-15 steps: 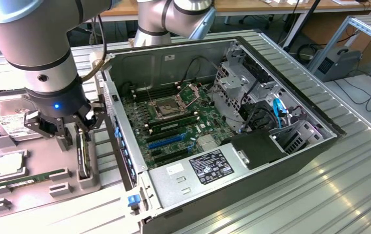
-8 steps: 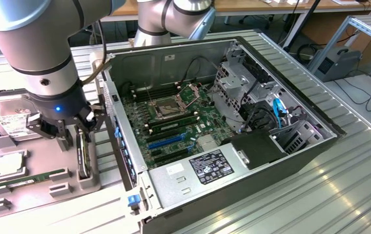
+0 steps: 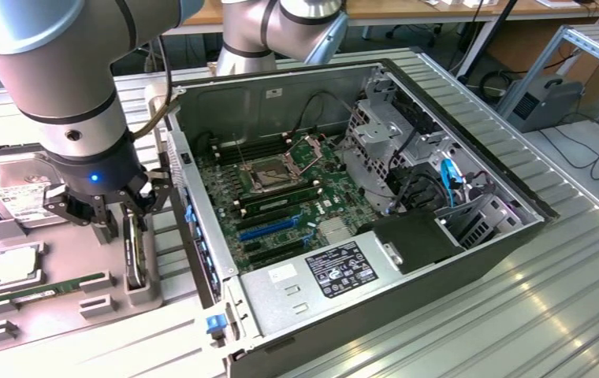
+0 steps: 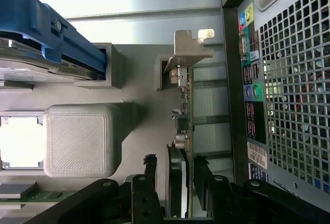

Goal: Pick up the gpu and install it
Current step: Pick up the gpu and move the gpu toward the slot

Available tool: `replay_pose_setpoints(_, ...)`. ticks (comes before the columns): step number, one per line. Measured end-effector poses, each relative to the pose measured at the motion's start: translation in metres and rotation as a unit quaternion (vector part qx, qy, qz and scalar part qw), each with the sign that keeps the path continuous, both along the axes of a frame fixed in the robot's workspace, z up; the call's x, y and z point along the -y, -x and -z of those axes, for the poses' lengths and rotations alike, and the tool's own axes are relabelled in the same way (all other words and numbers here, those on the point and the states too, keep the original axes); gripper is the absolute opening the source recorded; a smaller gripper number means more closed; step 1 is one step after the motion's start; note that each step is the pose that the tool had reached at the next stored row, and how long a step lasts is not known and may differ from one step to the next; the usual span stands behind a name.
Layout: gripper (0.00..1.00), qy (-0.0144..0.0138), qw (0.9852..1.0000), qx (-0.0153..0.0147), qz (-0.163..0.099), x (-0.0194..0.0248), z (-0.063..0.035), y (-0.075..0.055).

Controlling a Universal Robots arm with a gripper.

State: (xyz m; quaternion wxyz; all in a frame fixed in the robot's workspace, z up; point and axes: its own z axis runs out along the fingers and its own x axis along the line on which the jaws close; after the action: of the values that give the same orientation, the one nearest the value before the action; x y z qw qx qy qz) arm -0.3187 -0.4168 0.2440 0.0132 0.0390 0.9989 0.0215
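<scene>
The gpu (image 4: 184, 126) stands on its long edge in a slot of the grey printed holder (image 3: 142, 291), its silvery bracket (image 4: 190, 46) at the end away from my fingers. In the exterior view the gpu (image 3: 132, 256) is a thin dark card just outside the computer case's rear wall. My gripper (image 3: 120, 224) hangs right over it. In the wrist view the gripper (image 4: 175, 175) is open, with one black finger (image 4: 150, 170) on each side of the card and a narrow gap on either side. Nothing is gripped.
The open computer case (image 3: 468, 260) lies on its side at the exterior view's right, motherboard (image 3: 268, 197) exposed. On the holder rest a hard drive (image 3: 10, 193), a CPU (image 3: 16, 264) and a green RAM stick (image 3: 42, 290). The case's rear panel (image 4: 289, 105) stands close beside the gpu.
</scene>
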Motion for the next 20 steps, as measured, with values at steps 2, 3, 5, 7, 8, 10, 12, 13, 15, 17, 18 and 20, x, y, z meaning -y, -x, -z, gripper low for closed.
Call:
replay_pose_setpoints(2,0.41,0.0,1.0,0.0,0.0,0.0,0.0,0.0)
replay_pose_setpoints(3,0.34,0.0,1.0,0.0,0.0,0.0,0.0,0.0)
replay_pose_setpoints(5,0.28,0.0,1.0,0.0,0.0,0.0,0.0,0.0)
replay_pose_setpoints(7,0.27,0.0,1.0,0.0,0.0,0.0,0.0,0.0)
replay_pose_setpoints(8,0.27,0.0,1.0,0.0,0.0,0.0,0.0,0.0)
replay_pose_setpoints(10,0.27,0.0,1.0,0.0,0.0,0.0,0.0,0.0)
replay_pose_setpoints(12,0.27,0.0,1.0,0.0,0.0,0.0,0.0,0.0)
replay_pose_setpoints(13,0.27,0.0,1.0,0.0,0.0,0.0,0.0,0.0)
replay_pose_setpoints(15,0.27,0.0,1.0,0.0,0.0,0.0,0.0,0.0)
replay_pose_setpoints(17,0.27,0.0,1.0,0.0,0.0,0.0,0.0,0.0)
replay_pose_setpoints(18,0.27,0.0,1.0,0.0,0.0,0.0,0.0,0.0)
replay_pose_setpoints(20,0.27,0.0,1.0,0.0,0.0,0.0,0.0,0.0)
